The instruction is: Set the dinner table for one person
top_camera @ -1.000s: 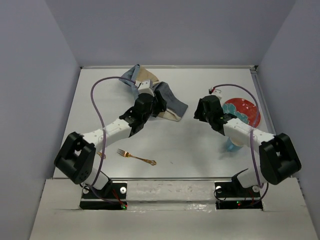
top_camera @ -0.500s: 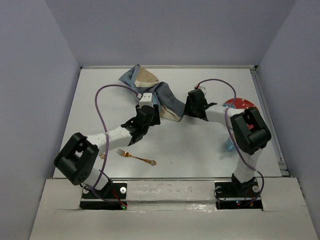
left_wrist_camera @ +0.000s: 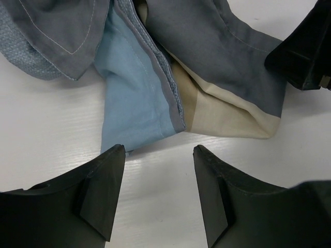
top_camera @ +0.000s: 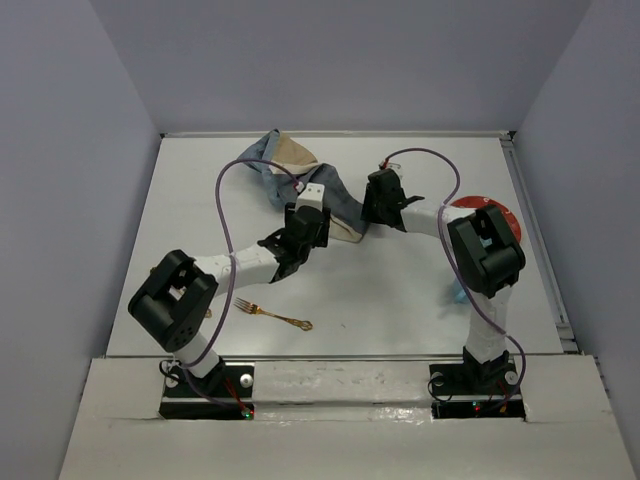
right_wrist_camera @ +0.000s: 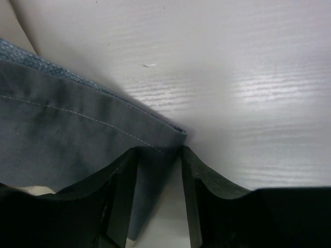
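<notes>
We see bare dinner table [top_camera: 390,290] at near centre; a crumpled placemat [top_camera: 290,155] blocks the far middle, a fork [top_camera: 272,315] near-left, a plate [top_camera: 506,218] right.

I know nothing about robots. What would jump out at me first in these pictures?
The crumpled blue, grey and beige placemat at the far middle of the white table, with both black-and-white arms bent in over it. The left gripper is open just short of its near edge, and the right gripper straddles a grey corner. Next, a gold fork lies near the front left, and a red plate sits half hidden behind the right arm.
</notes>
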Tool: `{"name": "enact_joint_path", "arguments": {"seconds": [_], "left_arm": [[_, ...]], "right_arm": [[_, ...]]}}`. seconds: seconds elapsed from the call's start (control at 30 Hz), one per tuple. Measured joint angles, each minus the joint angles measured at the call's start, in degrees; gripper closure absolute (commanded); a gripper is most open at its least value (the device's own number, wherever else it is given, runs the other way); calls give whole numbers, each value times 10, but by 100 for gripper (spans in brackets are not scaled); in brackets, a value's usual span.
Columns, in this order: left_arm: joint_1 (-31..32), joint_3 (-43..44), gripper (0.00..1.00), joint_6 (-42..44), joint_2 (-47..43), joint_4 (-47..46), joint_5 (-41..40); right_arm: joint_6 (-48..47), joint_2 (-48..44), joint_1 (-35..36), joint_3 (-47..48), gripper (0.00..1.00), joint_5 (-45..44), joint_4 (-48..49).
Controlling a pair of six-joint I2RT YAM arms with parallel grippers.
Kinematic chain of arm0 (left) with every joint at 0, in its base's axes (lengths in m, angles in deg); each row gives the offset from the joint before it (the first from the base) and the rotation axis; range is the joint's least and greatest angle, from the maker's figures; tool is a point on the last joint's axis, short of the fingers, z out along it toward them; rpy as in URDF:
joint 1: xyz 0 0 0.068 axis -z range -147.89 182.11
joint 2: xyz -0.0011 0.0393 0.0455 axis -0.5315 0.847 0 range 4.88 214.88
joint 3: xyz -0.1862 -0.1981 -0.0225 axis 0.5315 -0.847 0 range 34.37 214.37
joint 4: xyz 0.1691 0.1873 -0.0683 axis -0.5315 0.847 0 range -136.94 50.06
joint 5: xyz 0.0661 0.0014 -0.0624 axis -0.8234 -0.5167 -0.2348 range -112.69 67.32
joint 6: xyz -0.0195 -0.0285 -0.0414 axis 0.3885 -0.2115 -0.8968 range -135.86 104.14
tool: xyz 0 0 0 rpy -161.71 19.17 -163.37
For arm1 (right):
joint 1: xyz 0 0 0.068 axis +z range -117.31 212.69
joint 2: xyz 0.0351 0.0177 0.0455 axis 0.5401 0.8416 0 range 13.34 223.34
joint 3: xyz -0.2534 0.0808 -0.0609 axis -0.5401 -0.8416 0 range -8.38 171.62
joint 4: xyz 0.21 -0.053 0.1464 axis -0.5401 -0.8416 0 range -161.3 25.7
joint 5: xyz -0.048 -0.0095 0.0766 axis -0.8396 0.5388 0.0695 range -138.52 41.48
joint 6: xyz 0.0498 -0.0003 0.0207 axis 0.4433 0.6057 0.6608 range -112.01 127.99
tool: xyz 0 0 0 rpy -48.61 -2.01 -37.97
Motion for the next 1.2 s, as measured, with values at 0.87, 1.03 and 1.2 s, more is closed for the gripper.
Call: {"name": "enact_joint_path", "arguments": {"seconds": [0.87, 1.03, 1.2], "left_arm": [[0, 87, 94, 68, 102, 35, -65], [0, 91, 100, 70, 102, 36, -83], [-17, 84, 100, 45, 84, 40, -71]], "right_arm": [[-23, 17, 4, 24, 86, -17, -13], [-21, 17, 4, 24, 100, -21, -13], [-20, 5, 4, 12, 100, -33, -15]]}}
